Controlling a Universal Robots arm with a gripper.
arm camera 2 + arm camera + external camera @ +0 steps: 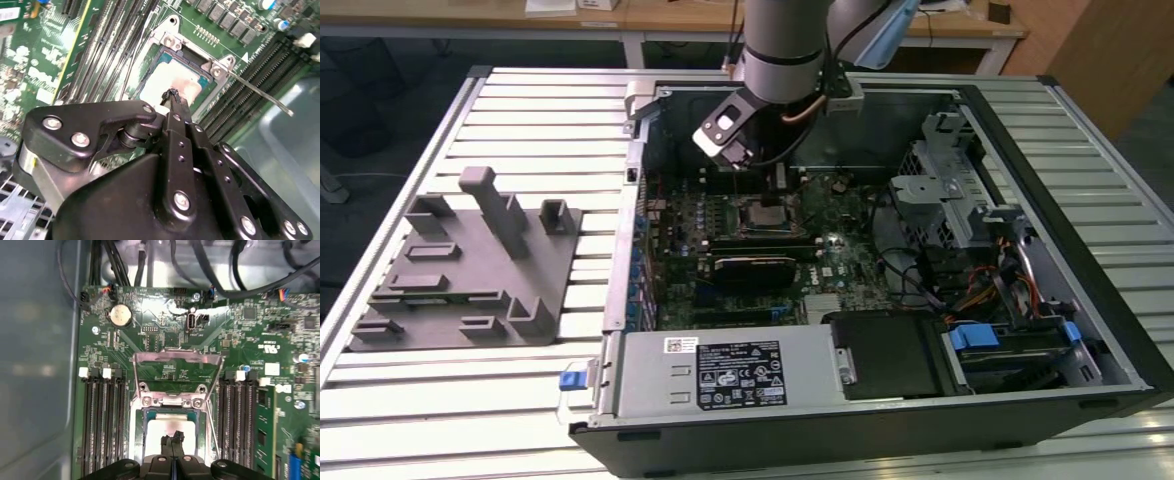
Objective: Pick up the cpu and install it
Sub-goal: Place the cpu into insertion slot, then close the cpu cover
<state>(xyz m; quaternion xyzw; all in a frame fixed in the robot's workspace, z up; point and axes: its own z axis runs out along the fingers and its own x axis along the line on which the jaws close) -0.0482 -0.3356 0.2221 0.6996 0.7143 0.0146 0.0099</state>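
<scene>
Just beneath my claw (172, 441), fingers pressed together, the cpu (159, 432) lies in its socket (172, 401); my arm (781, 50) reaches straight down.

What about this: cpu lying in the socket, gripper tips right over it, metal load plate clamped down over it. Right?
Not quite: the metal load plate is swung open, clear of the socket, as the first wrist view shows. The cpu does lie in the socket, with the gripper tips right over it.
</scene>
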